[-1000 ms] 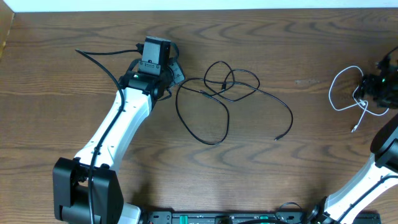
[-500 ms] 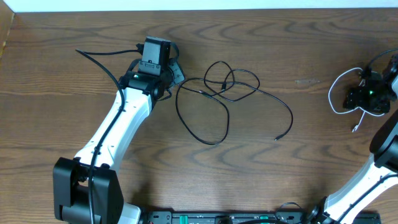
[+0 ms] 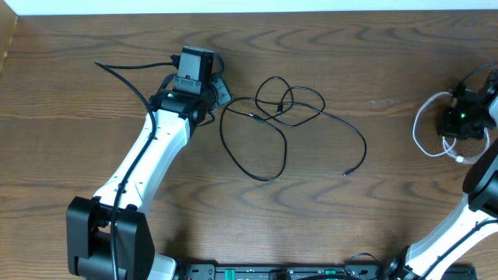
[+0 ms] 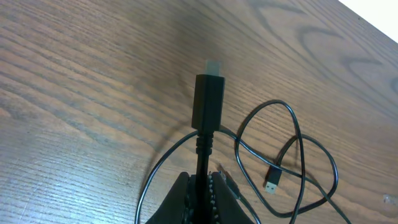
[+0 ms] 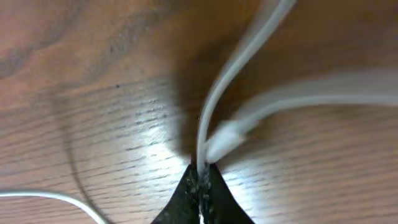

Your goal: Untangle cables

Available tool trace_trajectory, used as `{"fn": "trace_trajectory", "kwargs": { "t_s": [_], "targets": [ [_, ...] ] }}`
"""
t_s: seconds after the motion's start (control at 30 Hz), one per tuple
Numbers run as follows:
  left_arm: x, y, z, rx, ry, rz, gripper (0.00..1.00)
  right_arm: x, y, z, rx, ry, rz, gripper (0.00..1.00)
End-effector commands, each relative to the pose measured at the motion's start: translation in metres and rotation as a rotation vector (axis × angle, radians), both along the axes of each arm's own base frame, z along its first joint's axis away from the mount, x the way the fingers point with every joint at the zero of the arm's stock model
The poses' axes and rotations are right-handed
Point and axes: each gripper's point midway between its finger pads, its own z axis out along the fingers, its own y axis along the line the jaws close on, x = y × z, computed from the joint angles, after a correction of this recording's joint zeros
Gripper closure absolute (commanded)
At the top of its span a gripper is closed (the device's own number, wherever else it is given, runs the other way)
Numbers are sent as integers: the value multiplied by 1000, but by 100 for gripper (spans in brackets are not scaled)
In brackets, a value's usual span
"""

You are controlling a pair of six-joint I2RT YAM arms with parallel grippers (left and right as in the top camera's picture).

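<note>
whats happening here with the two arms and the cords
Two robot arms are untangling cables on a wooden table. The left hand is pinched shut on a black cable near one end, the rest lying in loose loops mid-table. The right hand is shut on the white cable at the table's right side. The two black cables cross; the white one lies well apart.

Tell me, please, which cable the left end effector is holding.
A black cable, pinched just below its large plug; the white cable is in the right end effector.

The middle cables lie right of the left tool [image 4: 204,183]; the other cable [image 3: 417,124] far right, under the right tool [image 5: 200,177].
</note>
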Motion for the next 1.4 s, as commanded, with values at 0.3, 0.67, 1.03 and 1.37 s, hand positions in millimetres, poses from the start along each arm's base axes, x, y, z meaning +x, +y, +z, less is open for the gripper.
{"fn": "trace_trajectory", "kwargs": {
  "t_s": [0.3,0.67,1.03,1.37],
  "targets": [
    [-1,4,-9,27,18,-2,84,21,49,51,318,-82,-153,99],
    [-1,4,-9,26,18,-3,54,67,9,189,164,-298,-281,99],
    [-1,4,-9,27,18,-3,13,122,-55,306,-104,-717,-403,99],
    [-1,4,-9,27,18,-3,2,182,-117,328,-304,-995,-481,99]
  ]
}}
